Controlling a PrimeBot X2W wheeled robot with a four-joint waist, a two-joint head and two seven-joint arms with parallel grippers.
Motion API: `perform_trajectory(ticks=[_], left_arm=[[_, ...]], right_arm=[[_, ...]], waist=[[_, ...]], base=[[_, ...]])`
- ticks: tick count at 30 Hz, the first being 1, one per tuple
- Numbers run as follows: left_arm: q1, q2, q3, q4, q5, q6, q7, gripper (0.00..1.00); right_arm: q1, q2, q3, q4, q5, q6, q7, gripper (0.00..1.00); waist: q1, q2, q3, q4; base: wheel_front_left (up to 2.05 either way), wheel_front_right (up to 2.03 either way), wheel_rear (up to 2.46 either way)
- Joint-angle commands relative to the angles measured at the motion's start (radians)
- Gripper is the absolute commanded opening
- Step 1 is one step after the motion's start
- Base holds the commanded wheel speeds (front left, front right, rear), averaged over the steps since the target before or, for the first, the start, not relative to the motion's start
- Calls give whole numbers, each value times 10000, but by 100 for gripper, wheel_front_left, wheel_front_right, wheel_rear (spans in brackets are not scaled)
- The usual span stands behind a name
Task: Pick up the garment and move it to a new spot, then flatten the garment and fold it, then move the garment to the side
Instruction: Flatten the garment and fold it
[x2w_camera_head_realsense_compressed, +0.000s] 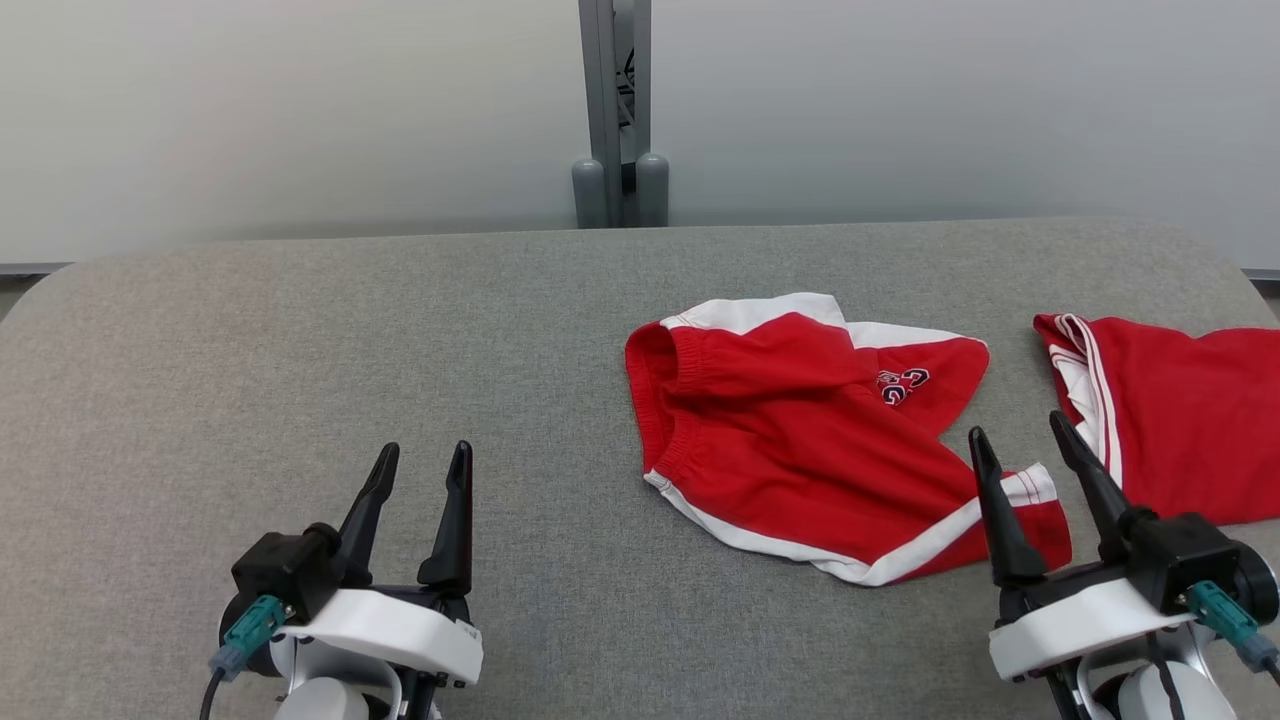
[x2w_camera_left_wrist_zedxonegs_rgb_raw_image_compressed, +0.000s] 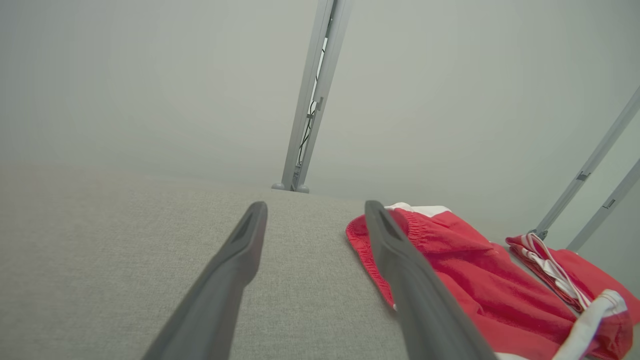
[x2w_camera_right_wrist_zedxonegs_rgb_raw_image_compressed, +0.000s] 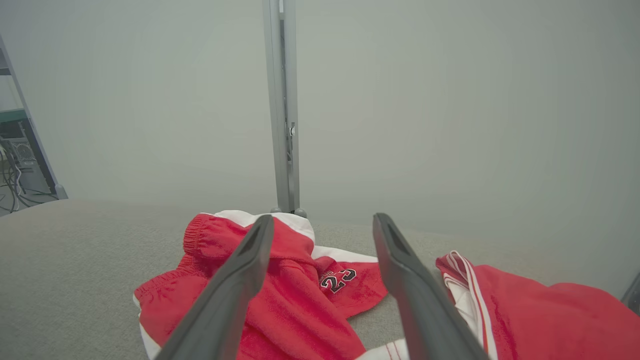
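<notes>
The garment (x2w_camera_head_realsense_compressed: 790, 440) is a pair of red shorts with white trim and a small emblem, lying crumpled on the grey table (x2w_camera_head_realsense_compressed: 300, 350), right of centre. My right gripper (x2w_camera_head_realsense_compressed: 1018, 428) is open at the lower right, and its left finger overlaps the garment's near right corner. Along its empty fingers, the right wrist view shows my right gripper (x2w_camera_right_wrist_zedxonegs_rgb_raw_image_compressed: 323, 217) over the garment (x2w_camera_right_wrist_zedxonegs_rgb_raw_image_compressed: 300, 305). My left gripper (x2w_camera_head_realsense_compressed: 425, 455) is open at the lower left, well clear of the cloth. In the left wrist view my left gripper (x2w_camera_left_wrist_zedxonegs_rgb_raw_image_compressed: 315, 205) has the garment (x2w_camera_left_wrist_zedxonegs_rgb_raw_image_compressed: 450, 270) to its right.
A second red garment with white stripes (x2w_camera_head_realsense_compressed: 1190, 420) lies at the table's right edge, reaching out of the picture; it is also in the wrist views (x2w_camera_right_wrist_zedxonegs_rgb_raw_image_compressed: 540, 310) (x2w_camera_left_wrist_zedxonegs_rgb_raw_image_compressed: 575, 270). A grey post (x2w_camera_head_realsense_compressed: 615, 110) stands behind the table's far edge against a pale wall. The table's left half is bare fabric.
</notes>
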Motion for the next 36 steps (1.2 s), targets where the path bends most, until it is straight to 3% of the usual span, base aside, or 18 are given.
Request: perform_trajectory(ticks=[1,10,15,23,29,36], left_arm=[[143,36,28,-14,121,39,-31,100],[135,37,131,-58,252,26,-31,100],[-269,30,-323,374,631,-226,-31,100],[-1748,213,-2347,2533,1505,-815,-31,100],[-3105,597,-4478,3779,317,-816,-31,100],[-4266,1011,-6073,4751,-732,-815,-31,100]], right_arm=[[141,36,20,65,42,-2,-49,100],[182,196,154,108,89,-2,-51,100],[-87,163,121,7,51,-2,-52,100],[-359,166,-106,60,-78,-2,-53,100],[-602,229,-125,130,-98,-2,-53,100],[-736,298,-178,222,-78,-2,-53,100]], waist=[[0,0,-6,19],[0,0,79,4],[0,0,360,-141],[0,0,1010,-504],[0,0,1379,-906],[0,0,1589,-1262]], base=[[0,0,0],[0,0,0],[0,0,0],[0,0,0],[0,0,0],[0,0,0]])
